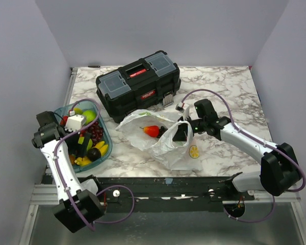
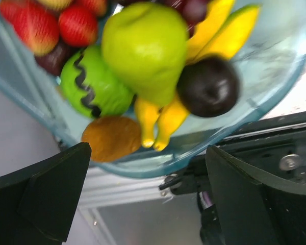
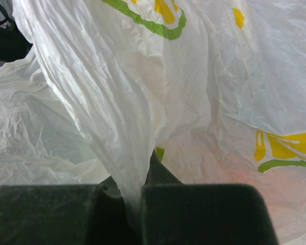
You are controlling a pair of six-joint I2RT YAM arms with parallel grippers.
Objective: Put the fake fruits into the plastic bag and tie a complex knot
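Note:
The fake fruits lie in a teal tray [image 1: 62,110]. The left wrist view shows a green pear [image 2: 143,46], a green fruit with a dark zigzag [image 2: 92,87], a dark purple plum [image 2: 209,84], yellow bananas [image 2: 158,122], an orange-brown fruit [image 2: 112,137] and red strawberries [image 2: 35,25]. My left gripper [image 1: 85,145] hangs just above the tray, open and empty [image 2: 148,199]. The plastic bag [image 1: 163,140] lies crumpled mid-table with a red-orange fruit [image 1: 152,130] inside. My right gripper [image 1: 181,133] is shut on a fold of the bag [image 3: 117,102], pinched between its jaws [image 3: 137,204].
A black toolbox [image 1: 137,84] with grey-blue lids stands behind the bag. The tray sits at the table's left edge, near the front rail [image 2: 290,163]. The bag carries yellow and green prints [image 3: 283,148]. Marble tabletop [image 1: 229,97] lies to the right.

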